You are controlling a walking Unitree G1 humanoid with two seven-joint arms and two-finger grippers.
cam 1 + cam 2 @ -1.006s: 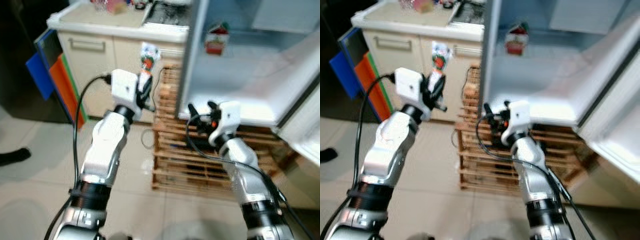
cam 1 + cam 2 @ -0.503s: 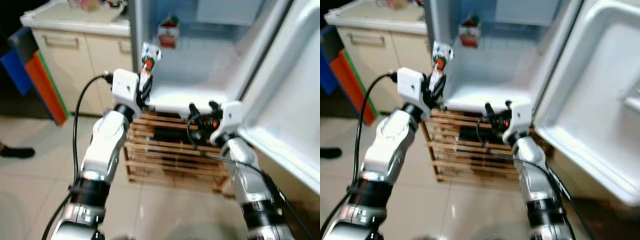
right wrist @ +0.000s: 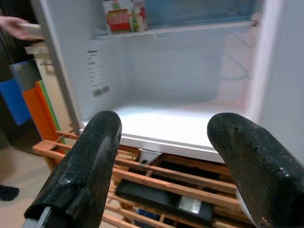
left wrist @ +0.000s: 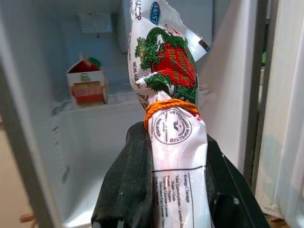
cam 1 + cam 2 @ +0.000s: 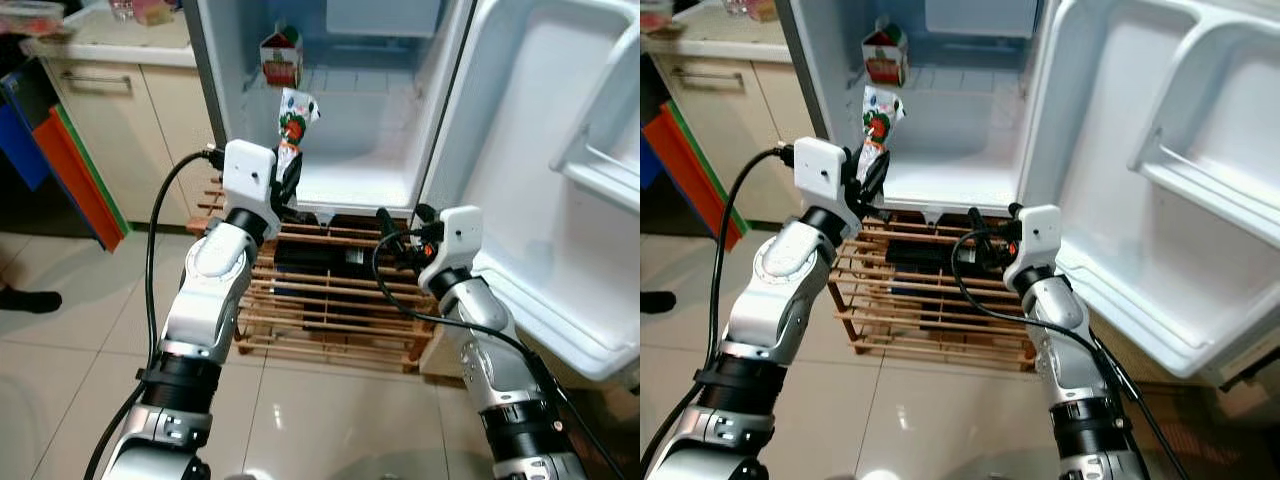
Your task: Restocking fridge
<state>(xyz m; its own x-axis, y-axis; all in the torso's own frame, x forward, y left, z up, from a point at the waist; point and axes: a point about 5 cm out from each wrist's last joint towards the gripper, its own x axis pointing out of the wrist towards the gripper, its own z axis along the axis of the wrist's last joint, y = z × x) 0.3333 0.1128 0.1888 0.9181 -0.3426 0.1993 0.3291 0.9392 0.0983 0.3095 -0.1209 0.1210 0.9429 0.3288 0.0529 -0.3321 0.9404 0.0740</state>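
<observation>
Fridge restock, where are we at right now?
Done: the fridge door is wide open and one carton already stands on the upper shelf. In hand: the left gripper is shut on a white packet bound with an orange rubber band, held in front of the fridge opening. Left: placing that packet inside; the bottom compartment floor looks bare. The right gripper is open, holding nothing.
</observation>
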